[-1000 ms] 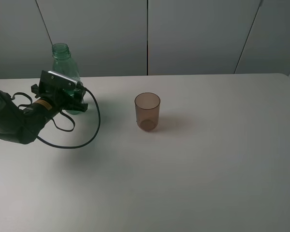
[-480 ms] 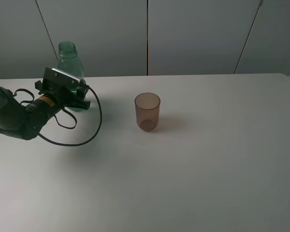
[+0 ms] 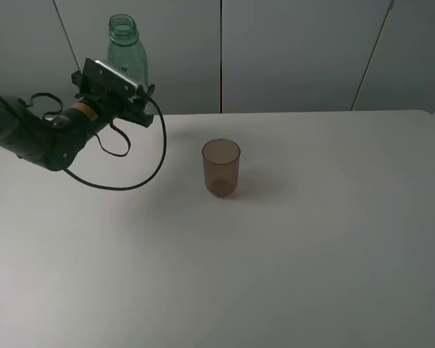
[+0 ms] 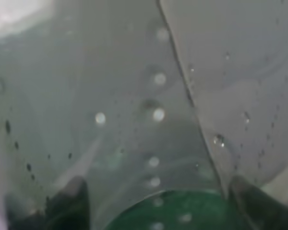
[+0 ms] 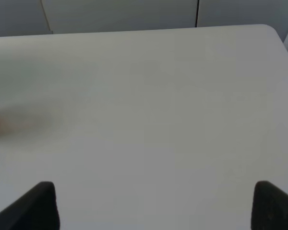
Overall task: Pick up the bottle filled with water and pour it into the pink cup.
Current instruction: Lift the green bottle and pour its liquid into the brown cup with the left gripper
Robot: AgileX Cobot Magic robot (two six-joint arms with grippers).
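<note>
Green bottle (image 3: 125, 45) now hangs lifted off the table (image 3: 312, 254), left gripper (image 3: 140, 104) clamped on its body, so we expect the carry to the pink cup (image 3: 221, 167); right gripper (image 5: 153, 206) gapes empty.

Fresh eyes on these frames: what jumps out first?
The green bottle, capless and upright, clamped in the left gripper at the far-left edge of the table. Then the pink cup, standing alone near mid-table to its right. The right gripper is open over the table.
</note>
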